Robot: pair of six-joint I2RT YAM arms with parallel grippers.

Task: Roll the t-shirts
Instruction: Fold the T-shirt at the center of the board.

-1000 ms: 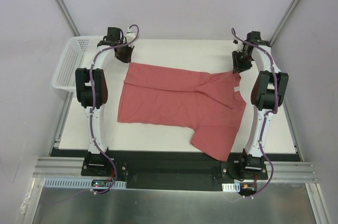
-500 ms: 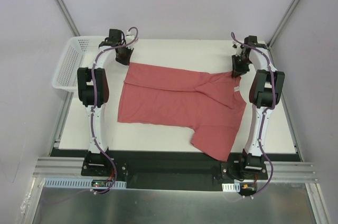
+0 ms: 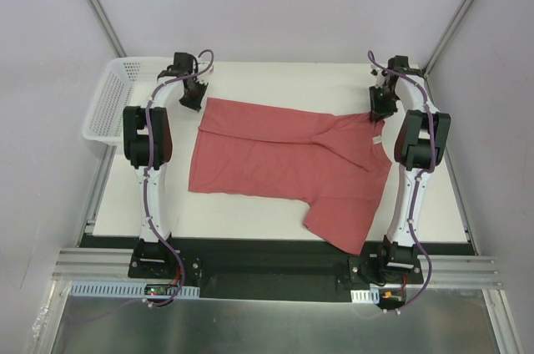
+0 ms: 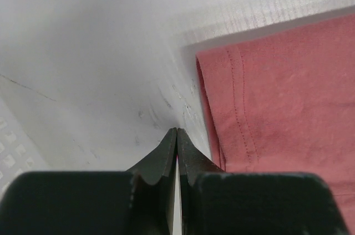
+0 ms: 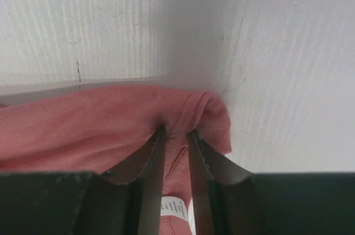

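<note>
The right tool [image 5: 176, 133] is holding its fingers parted around a bunched fold of the t-shirt [image 3: 284, 162] at its neck edge. Cloth is puckering up between the two fingers, close to the far right corner of the counter [image 3: 250, 216]. The left tool [image 4: 176, 131] is pressing its fingers fully together with nothing between them. Its tips are pointing at bare counter just beside the hem corner [image 4: 216, 69], toward the far left corner.

The t-shirt is lying spread flat across the middle of the counter, hem to the left and neck to the right, with one sleeve trailing toward the near edge. The robot appears to be taking hold of the far edge, with no rolling begun yet and neither end gripped. The next move is likely calling for the left tool to part its fingers and shift sideways onto the hem.

Bare counter is showing along the far edge and at the near left. The basket [image 3: 108, 103] is sitting on the counter, overhanging the left edge by the far left corner, well apart from the cloth.
</note>
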